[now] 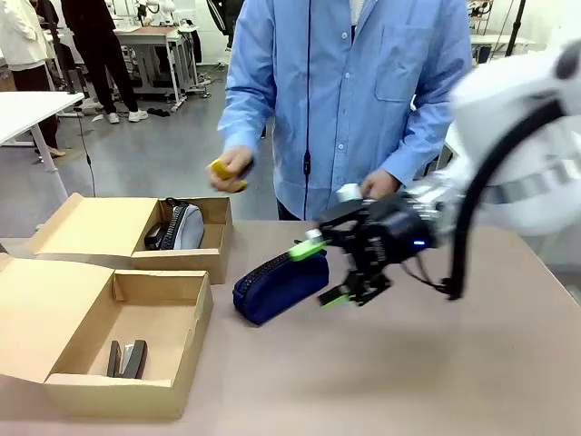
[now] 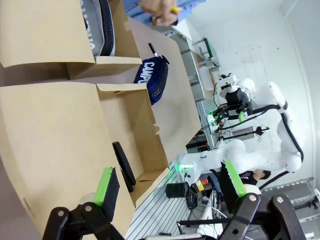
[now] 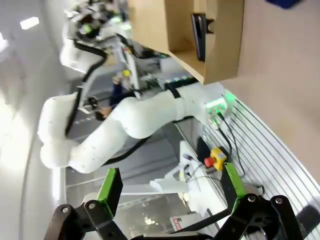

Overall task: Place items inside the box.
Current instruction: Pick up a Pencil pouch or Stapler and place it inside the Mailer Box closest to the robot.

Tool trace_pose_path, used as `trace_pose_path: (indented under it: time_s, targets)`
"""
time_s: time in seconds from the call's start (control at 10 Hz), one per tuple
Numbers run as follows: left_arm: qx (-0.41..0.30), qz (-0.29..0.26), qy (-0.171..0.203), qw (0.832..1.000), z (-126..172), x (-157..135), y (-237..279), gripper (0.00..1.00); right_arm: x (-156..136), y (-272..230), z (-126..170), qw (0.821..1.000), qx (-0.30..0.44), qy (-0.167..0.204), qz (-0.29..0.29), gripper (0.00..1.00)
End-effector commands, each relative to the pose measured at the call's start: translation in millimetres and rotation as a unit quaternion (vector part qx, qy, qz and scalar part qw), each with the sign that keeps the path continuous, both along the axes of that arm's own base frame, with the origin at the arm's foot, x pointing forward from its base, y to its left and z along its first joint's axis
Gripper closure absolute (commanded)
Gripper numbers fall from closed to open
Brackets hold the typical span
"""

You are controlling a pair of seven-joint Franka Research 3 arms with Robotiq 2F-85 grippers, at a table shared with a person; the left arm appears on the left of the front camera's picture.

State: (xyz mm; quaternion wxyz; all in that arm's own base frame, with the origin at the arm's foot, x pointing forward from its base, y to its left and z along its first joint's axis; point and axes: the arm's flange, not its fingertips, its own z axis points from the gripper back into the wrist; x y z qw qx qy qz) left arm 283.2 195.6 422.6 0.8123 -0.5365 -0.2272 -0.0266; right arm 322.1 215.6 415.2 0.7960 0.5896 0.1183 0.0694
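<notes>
Fabric and a zip made the navy pencil case (image 1: 277, 286) look light and yielding. I judged it would sag if pinched at a tip, and its cloth might slide under the pads. It lay on the table (image 1: 436, 363), outside the cardboard box (image 1: 195, 309) to the case's left, where a black stapler (image 1: 127, 359) sat. The right gripper (image 1: 320, 272) hung at the case's right end, jaws spread wide and holding nothing; whether it touched the case I could not tell. A grip across the case's narrow middle seemed safest. Behind the case a person's hand (image 1: 234, 165) held a yellow utility knife (image 1: 219, 169). The left gripper (image 2: 170, 182) was spread too, empty, well apart from the case.
</notes>
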Motion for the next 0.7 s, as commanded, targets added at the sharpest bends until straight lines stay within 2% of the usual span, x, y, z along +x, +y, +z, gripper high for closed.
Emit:
trace_pose_path:
  time_s: [0.0,0.1,0.2,0.3,0.4,0.5,0.6]
  targets:
    - [-0.008,0.0,-0.016,1.0,0.9,0.5,-0.6,0.0,-27.5,-115.5,-38.2,0.987,0.144,-0.066,-0.023,0.0]
    - [-0.008,0.0,-0.016,1.0,0.9,0.5,-0.6,0.0,-36.6,-143.2,-47.5,0.981,0.18,-0.059,-0.031,0.0]
    - [-0.008,0.0,-0.016,1.0,0.9,0.5,-0.6,0.0,-59.1,-190.8,-65.1,0.97,0.223,-0.055,-0.081,0.0]
    - [-0.008,0.0,-0.016,1.0,0.9,0.5,-0.6,0.0,-91.0,-236.2,-85.0,0.951,0.261,-0.047,-0.159,0.0]
    - [-0.008,0.0,-0.016,1.0,0.9,0.5,-0.6,0.0,-120.5,-262.3,-99.1,0.939,0.27,-0.051,-0.206,0.0]
    - [-0.008,0.0,-0.016,1.0,0.9,0.5,-0.6,0.0,-144.3,-278.7,-113.7,0.929,0.262,-0.03,-0.26,0.0]
    - [-0.008,0.0,-0.016,1.0,0.9,0.5,-0.6,0.0,-158.7,-279.8,-121.9,0.922,0.258,-0.04,-0.285,0.0]
